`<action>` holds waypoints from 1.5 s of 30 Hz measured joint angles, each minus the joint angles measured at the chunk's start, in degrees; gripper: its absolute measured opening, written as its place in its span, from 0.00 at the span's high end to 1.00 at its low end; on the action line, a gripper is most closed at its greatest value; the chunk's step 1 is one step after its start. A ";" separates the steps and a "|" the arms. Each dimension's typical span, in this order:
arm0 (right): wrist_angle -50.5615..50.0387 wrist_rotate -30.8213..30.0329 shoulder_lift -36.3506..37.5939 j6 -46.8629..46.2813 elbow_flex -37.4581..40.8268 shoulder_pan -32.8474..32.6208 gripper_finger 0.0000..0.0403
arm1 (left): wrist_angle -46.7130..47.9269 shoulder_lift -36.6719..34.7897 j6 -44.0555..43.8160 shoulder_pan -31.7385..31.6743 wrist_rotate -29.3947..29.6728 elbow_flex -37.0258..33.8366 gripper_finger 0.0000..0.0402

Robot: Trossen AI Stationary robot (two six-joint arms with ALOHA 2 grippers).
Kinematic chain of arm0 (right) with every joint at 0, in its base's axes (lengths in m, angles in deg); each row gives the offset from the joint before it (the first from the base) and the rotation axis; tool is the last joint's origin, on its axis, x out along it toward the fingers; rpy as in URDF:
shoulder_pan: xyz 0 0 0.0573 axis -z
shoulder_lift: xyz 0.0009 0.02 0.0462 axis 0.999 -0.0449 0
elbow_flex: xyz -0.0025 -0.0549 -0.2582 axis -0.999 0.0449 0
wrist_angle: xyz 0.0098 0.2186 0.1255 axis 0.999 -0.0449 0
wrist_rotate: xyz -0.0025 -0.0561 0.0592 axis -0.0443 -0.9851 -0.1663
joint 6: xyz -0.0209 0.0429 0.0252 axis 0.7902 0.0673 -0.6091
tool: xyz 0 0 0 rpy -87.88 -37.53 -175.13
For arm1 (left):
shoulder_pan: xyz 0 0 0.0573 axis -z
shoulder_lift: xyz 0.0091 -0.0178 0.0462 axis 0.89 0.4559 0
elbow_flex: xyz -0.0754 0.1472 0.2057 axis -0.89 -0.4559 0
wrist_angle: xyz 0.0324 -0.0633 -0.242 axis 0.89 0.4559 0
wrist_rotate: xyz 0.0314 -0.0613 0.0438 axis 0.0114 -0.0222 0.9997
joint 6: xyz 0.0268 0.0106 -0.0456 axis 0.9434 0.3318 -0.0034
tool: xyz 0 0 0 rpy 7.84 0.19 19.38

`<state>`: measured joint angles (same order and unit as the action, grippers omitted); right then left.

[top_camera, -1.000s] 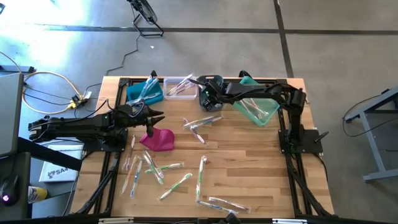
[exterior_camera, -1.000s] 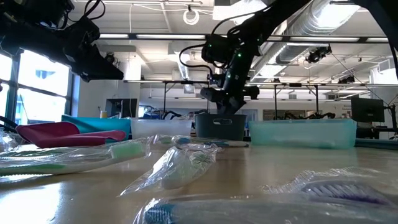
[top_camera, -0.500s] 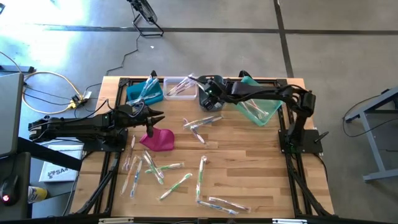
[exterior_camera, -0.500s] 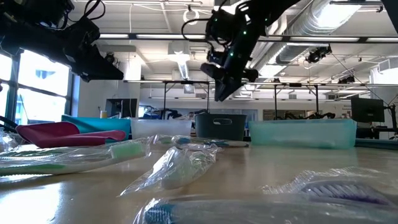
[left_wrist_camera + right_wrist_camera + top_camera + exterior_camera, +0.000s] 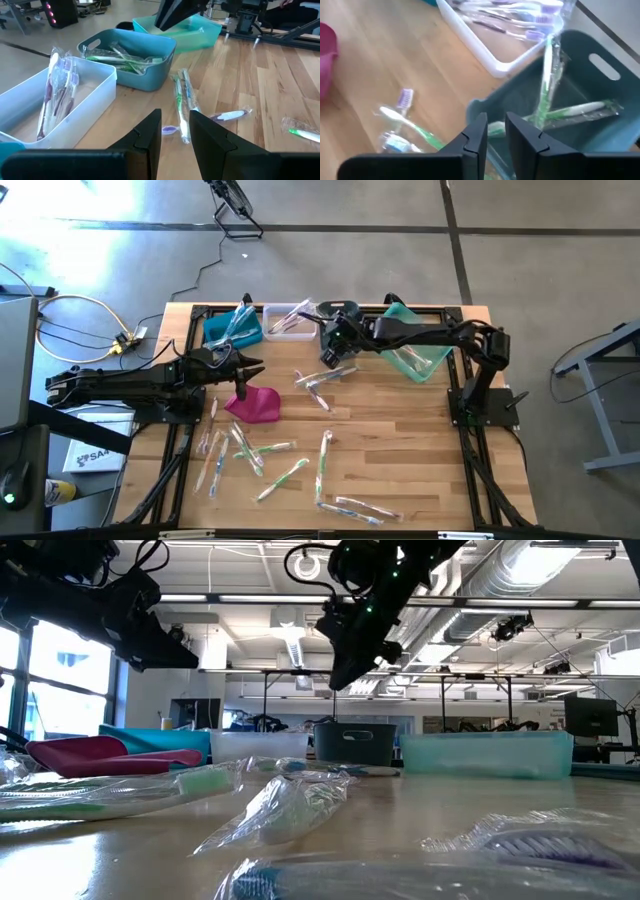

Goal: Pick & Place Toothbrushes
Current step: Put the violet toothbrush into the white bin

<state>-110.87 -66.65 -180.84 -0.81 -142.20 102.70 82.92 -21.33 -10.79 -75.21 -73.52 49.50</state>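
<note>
right gripper (image 5: 331,358) hovers, fingers narrow and empty, over the nearest toothbrushes (image 5: 320,377), lying crosswise just below.

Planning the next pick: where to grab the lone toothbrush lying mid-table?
Mid-handle, straight down from above, jaws across its length. The toothbrush lies flat on the table, with bare wood along both long sides; its ends probably give less to pinch.
</note>
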 joint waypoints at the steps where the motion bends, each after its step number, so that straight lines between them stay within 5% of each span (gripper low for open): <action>1: 0.35 -0.16 0.00 -0.14 0.00 -0.49 0.85 | 0.01 0.02 -0.07 -0.01 -0.01 0.00 0.76; 14: 0.39 -2.92 0.90 -3.54 -0.02 -9.01 0.91 | 0.20 0.00 -0.35 -0.01 -0.09 0.00 0.76; 32: -19.10 -13.80 9.40 -18.24 0.00 -22.60 0.91 | 0.59 -0.01 -0.20 -0.02 -0.24 0.00 0.76; 37: -21.74 -11.94 10.29 -18.35 0.00 -27.62 0.91 | 0.65 -0.01 -0.20 -0.02 -0.24 0.00 0.76; 45: -21.74 0.44 10.29 -18.28 -0.02 -37.54 0.91 | 4.20 0.02 -2.04 0.00 -0.44 0.00 0.76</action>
<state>-132.60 -66.21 -170.55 -19.09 -142.22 65.16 87.13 -21.31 -12.83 -75.22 -73.95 49.50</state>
